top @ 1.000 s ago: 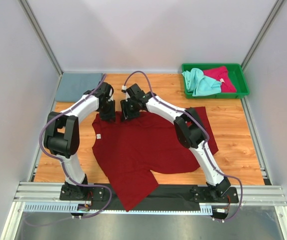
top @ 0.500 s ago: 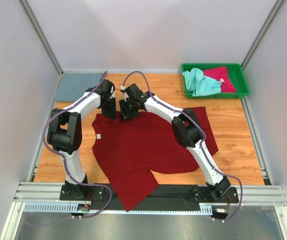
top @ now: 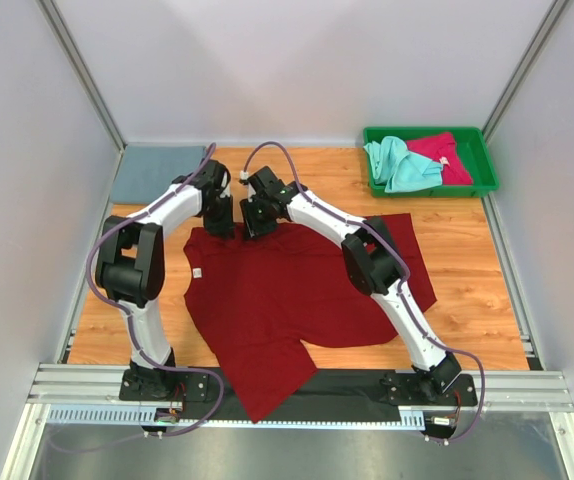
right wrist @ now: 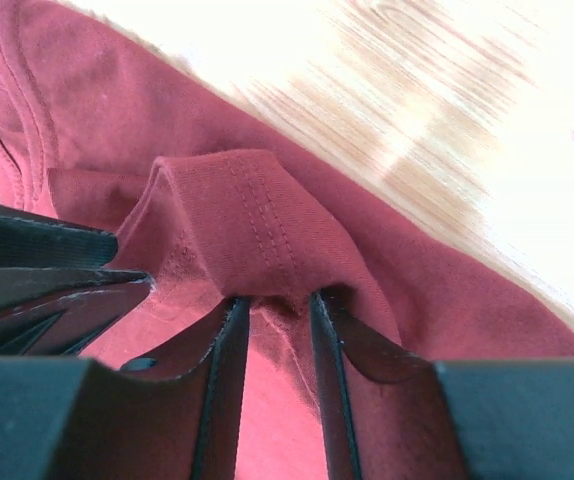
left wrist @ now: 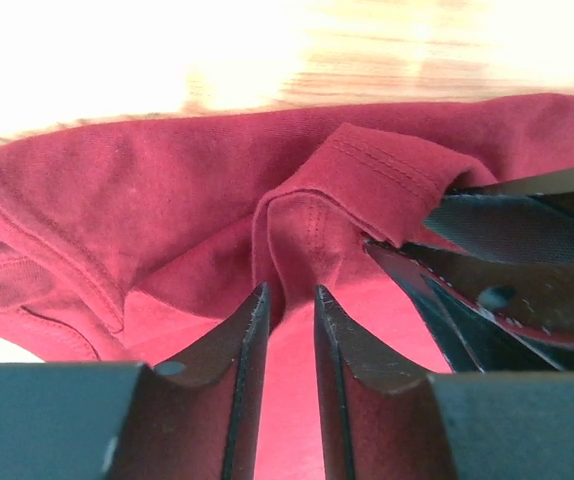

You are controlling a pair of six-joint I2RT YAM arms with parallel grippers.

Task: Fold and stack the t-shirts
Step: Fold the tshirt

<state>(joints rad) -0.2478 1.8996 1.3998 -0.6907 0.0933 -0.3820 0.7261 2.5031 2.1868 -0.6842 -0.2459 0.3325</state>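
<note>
Left wrist view shows the left gripper (left wrist: 289, 298) nearly closed, about to pinch a raised fold of the dark red shirt (left wrist: 157, 190) at its hem. Just to its right, the right gripper (right wrist: 279, 300) is about to pinch the same edge likewise. The rest of the shirt lies spread behind both grippers, toward the arm bases.

Wooden table (top: 467, 300): dark red t-shirt (top: 287, 290) spread at centre, grey-blue t-shirt (top: 157, 172) far-left corner, green tray (top: 432, 190) far-right.

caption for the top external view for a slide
Left gripper and right gripper are about to pinch the far edge of the dark red t-shirt spread on the wooden table.
</note>
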